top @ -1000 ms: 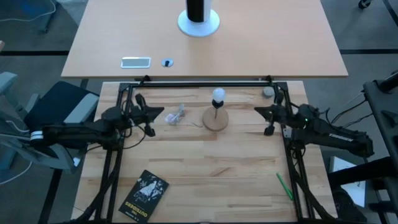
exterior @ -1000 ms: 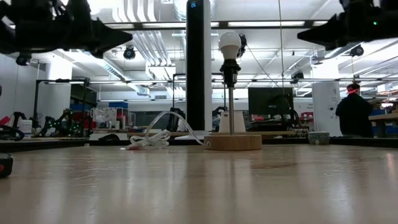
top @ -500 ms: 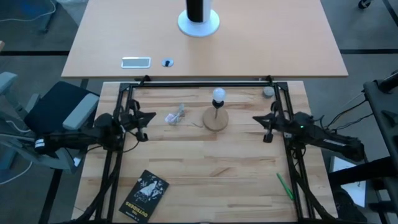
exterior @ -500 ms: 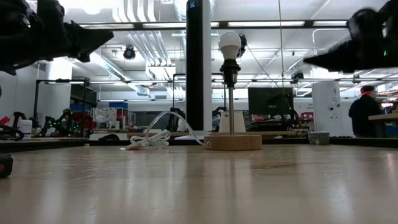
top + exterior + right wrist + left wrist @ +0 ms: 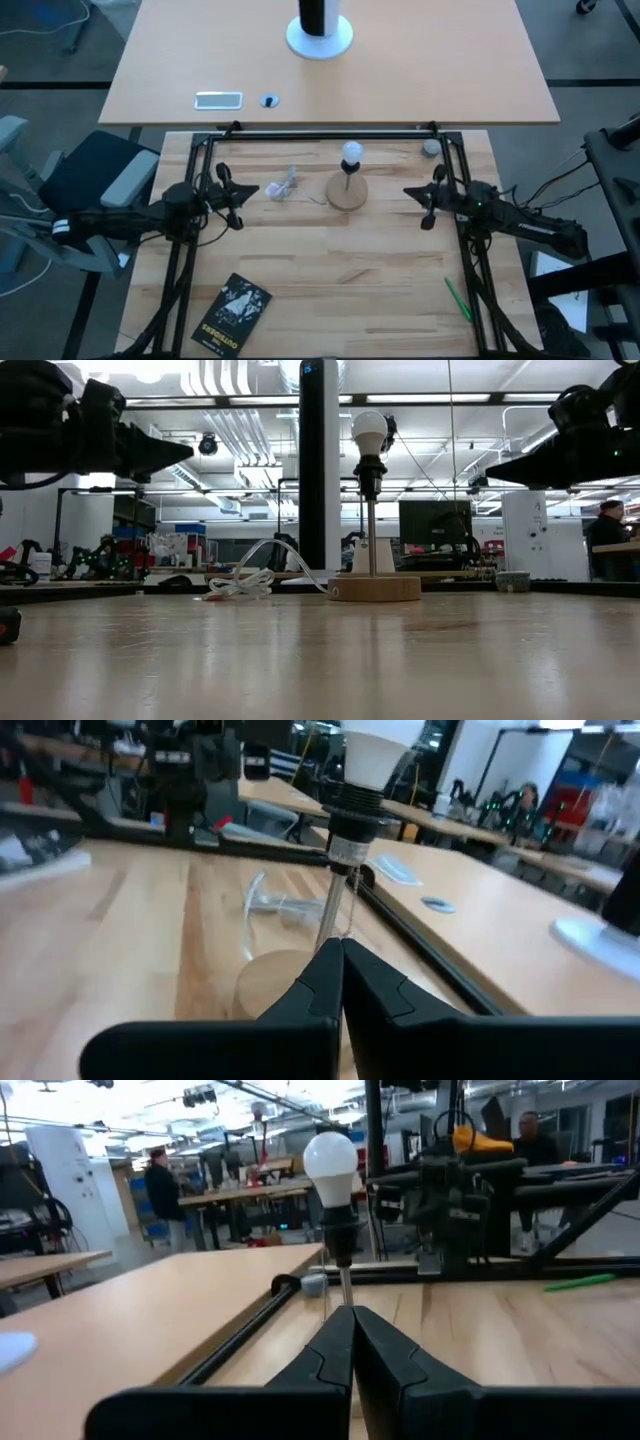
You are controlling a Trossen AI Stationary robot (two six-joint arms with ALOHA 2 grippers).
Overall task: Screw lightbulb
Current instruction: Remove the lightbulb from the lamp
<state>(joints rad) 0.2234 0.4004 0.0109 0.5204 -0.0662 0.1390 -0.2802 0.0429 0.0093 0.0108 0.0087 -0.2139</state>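
The wooden work table carries both arms, one at each side, with a small lamp stand between them toward the far edge. The left gripper hangs above the left part of the table and the right gripper above the right part, both tips aimed inward at the stand; each has its jaws pressed together on nothing, as the wrist views show plainly. The round wooden stand base sits flat on the table, a thin rod rising from it to a dark socket. The lightbulb already sits upright in that socket, glass globe on top, its long axis vertical. It lies between the two grippers, right of the left one and left of the right one, at about their height in the low view and well apart from both. The right gripper looks clearly the nearer from above. Whether the bulb is fully tightened cannot be told. A coiled white cable lies on the table left of the base.
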